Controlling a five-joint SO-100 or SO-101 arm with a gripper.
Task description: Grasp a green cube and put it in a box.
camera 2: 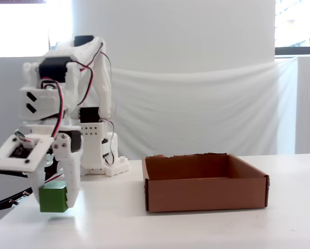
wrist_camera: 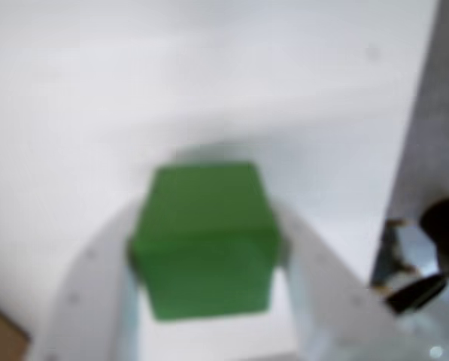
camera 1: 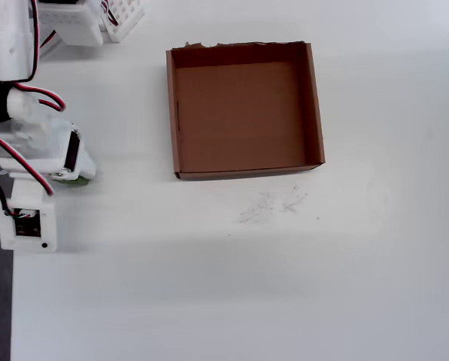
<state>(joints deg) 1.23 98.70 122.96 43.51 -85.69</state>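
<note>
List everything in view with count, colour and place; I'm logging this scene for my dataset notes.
cube: one, green, held between the hand's fingers just above the table, left of the box in the fixed view.
box: one, brown cardboard, empty, on the table right of the arm in the overhead view.
arm's base: one, white with holes, top left corner of the overhead view, partly cut off.
table: one, white, with faint scuff marks below the box.
arm: one, white with red and black wires.
hand: one, white, shut on the cube.
</note>
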